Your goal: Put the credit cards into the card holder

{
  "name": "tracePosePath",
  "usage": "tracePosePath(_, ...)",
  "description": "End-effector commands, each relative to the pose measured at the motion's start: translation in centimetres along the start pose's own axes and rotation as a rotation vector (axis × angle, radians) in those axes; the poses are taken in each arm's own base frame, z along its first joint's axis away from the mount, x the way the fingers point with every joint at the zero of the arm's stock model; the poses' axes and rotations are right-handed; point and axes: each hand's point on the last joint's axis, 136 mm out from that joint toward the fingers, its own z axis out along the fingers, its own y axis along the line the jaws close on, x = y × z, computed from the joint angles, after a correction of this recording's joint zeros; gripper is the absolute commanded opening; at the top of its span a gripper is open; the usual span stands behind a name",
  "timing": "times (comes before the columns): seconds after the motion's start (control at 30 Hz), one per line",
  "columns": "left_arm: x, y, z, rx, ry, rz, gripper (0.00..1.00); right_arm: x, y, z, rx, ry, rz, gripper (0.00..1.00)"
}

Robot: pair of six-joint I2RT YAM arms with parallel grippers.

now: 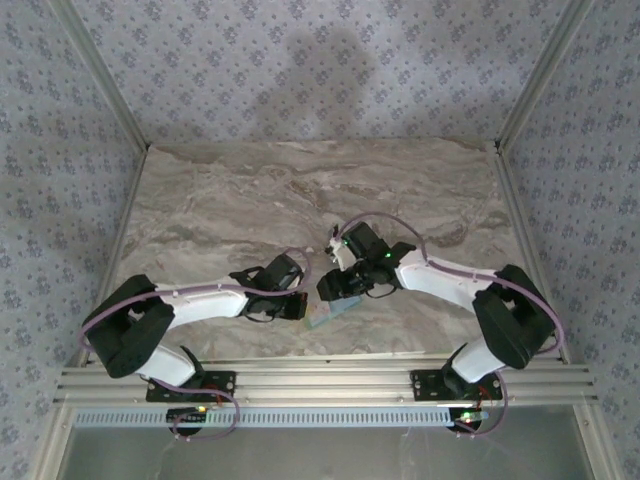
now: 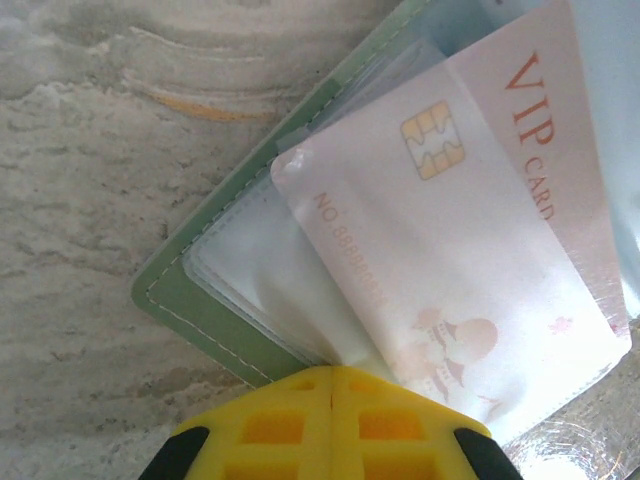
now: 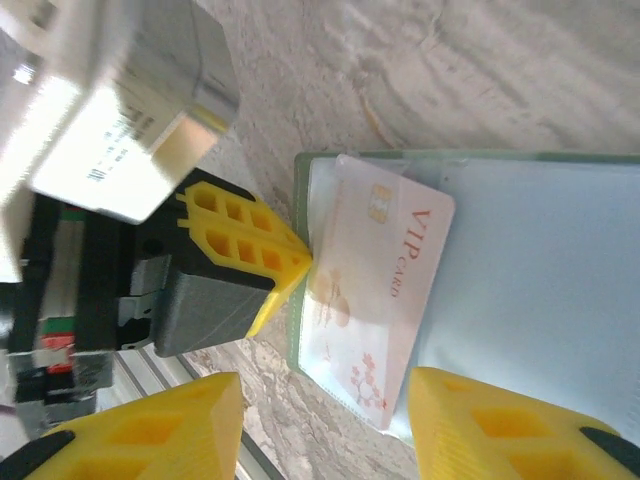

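Note:
The sage-green card holder [image 2: 190, 300] [image 1: 335, 313] lies open on the marble table, near its front edge between both grippers. A pale pink credit card [image 2: 450, 230] marked VIP CARD sits slanted in its clear sleeve. My left gripper [image 2: 332, 372] is shut, its yellow tips pinching the holder's clear sleeve at the edge, where the plastic bunches into the seam [image 3: 300, 262]. My right gripper [image 3: 325, 400] hovers just above the card's lower end, open, touching nothing. In the top view the right gripper [image 1: 335, 290] faces the left gripper [image 1: 295, 305].
The marble table [image 1: 300, 190] stretches away behind the holder. An aluminium rail [image 1: 320, 380] runs along the near edge just below the holder. Patterned walls and metal posts [image 1: 120, 110] close in the sides and back.

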Motion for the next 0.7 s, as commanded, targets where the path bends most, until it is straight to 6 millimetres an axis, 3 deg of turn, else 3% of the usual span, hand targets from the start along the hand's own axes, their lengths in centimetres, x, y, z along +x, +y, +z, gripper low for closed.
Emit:
tracePosePath(0.0,1.4,2.0,0.9,-0.083,0.049,0.014,0.0,-0.3,-1.7,-2.3,0.139,-0.06,-0.014,0.48)
tracePosePath(0.13,1.2,1.7,0.7,-0.078,0.047,0.021,0.0,-1.0,-4.3,-4.6,0.343,-0.122,-0.025,0.6)
tracePosePath(0.27,0.9,1.6,0.5,-0.074,0.04,0.021,0.01,0.1,-7.1,-5.2,0.49,-0.101,0.005,0.65)
tracePosePath(0.5,0.7,1.6,0.2,-0.074,0.038,0.027,0.01,0.8,-10.1,-4.0,0.488,-0.102,0.139,0.62)
tracePosePath(0.67,0.6,1.6,-0.1,-0.072,0.032,0.023,0.02,0.2,-11.3,-2.5,0.473,-0.094,0.139,0.5)
